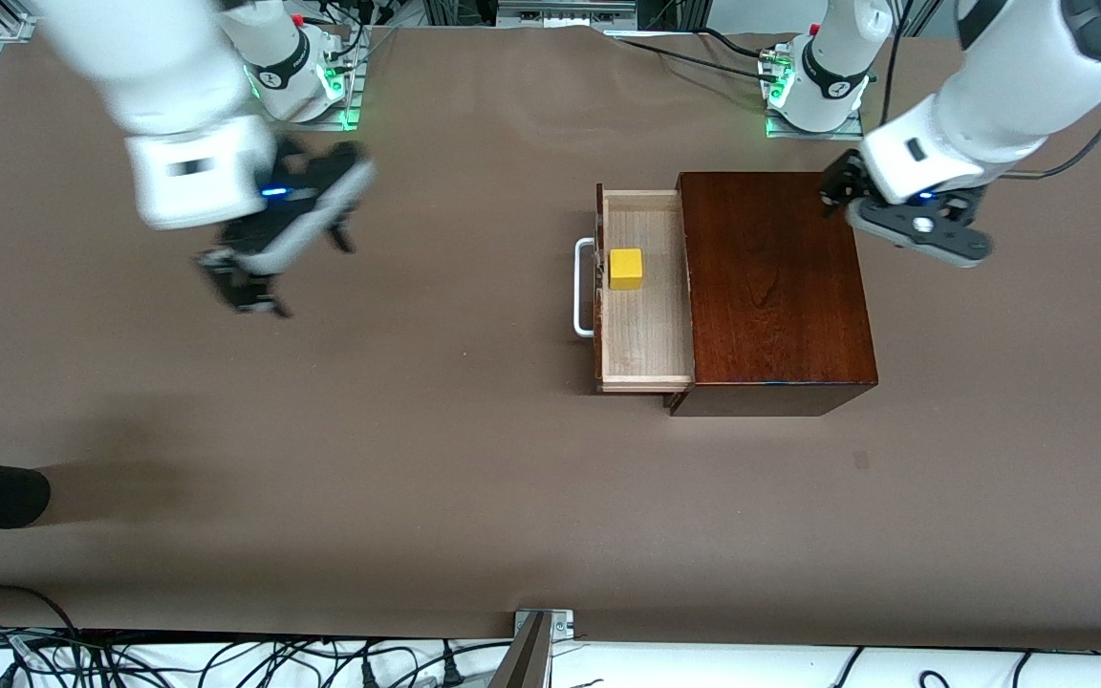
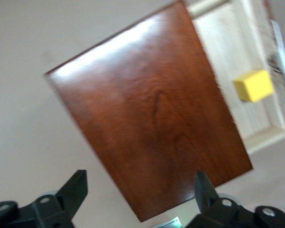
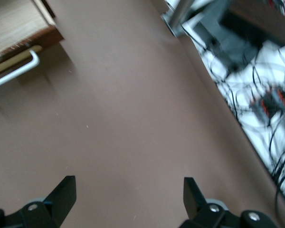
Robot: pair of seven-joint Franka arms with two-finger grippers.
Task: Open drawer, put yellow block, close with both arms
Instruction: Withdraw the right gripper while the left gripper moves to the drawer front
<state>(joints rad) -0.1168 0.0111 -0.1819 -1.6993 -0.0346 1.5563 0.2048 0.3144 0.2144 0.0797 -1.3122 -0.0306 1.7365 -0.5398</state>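
1. The yellow block [image 1: 625, 268] sits inside the drawer [image 1: 644, 352], on the pale wood floor, in the half of the tray farther from the front camera and close to the drawer's front panel.
2. The drawer is pulled out of the dark-brown box [image 1: 772, 287] toward the right arm's end of the table, its white handle [image 1: 584, 288] sticking out past the front.
3. The left gripper [image 2: 138, 190] hangs over the box's corner at the left arm's end, fingers spread wide, holding nothing and touching nothing.
4. The right gripper [image 3: 128, 190] hovers over bare brown table [image 1: 436, 459], well apart from the drawer handle, fingers also spread wide and empty.
5. Cables [image 1: 226, 664] trail along the table edge nearest the front camera.
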